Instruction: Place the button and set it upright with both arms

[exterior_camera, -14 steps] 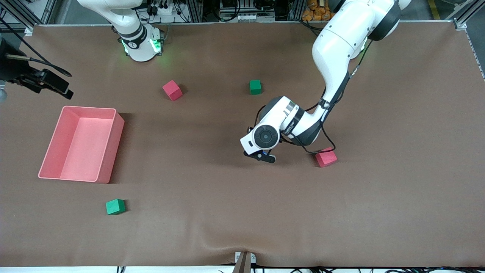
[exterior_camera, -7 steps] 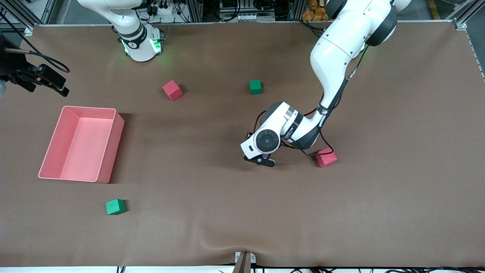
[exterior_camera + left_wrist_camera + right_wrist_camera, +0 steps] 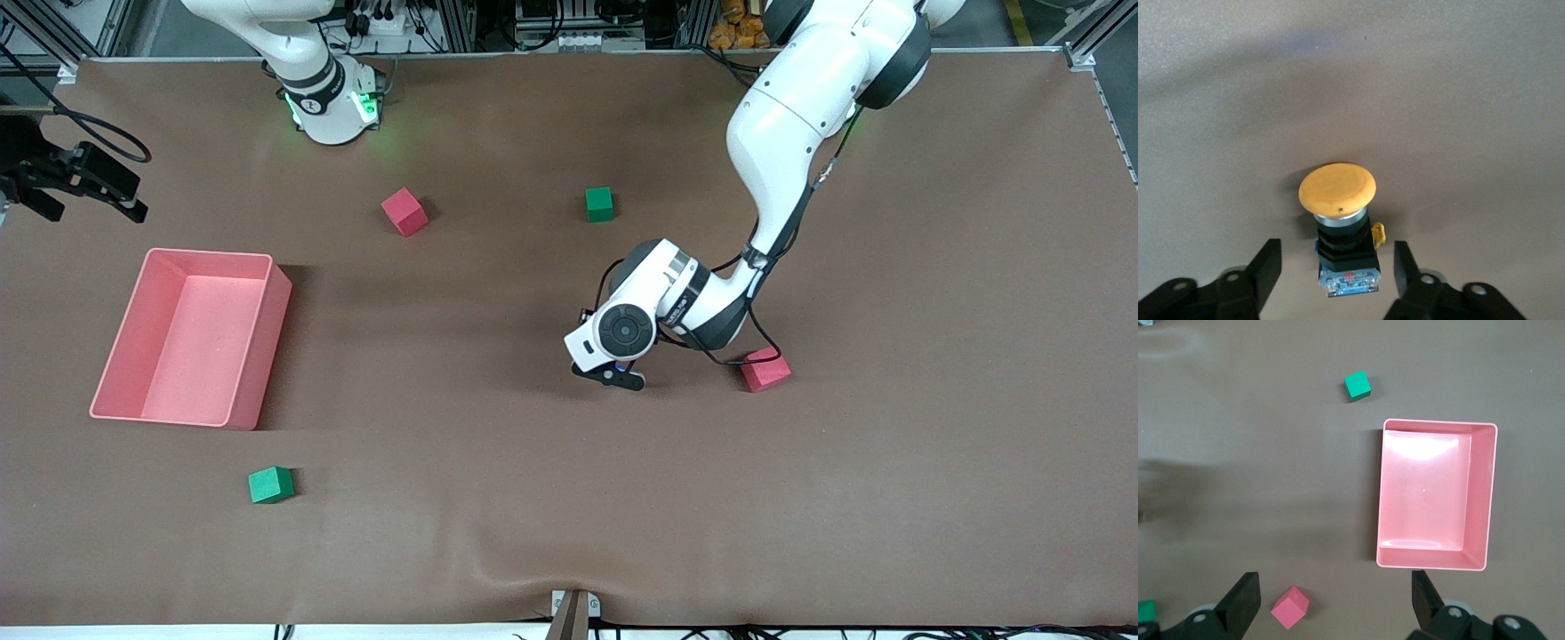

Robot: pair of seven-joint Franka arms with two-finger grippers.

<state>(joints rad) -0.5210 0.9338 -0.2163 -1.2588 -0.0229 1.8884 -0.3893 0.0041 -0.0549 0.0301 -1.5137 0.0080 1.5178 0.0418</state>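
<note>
Orange-capped button (image 3: 1338, 227) lies between the left gripper (image 3: 1338, 273) fingers, not touching yet, so I'd centre on the black body before squeezing; right gripper (image 3: 1331, 597) waits open.

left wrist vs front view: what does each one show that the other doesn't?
Only the left wrist view: the button, lying on its side between the left gripper's open fingers, untouched.

Only the front view: the pink bin, two red cubes, two green cubes, and the right gripper, open above the table's edge at the right arm's end.

Both: the left gripper and the brown table.
</note>
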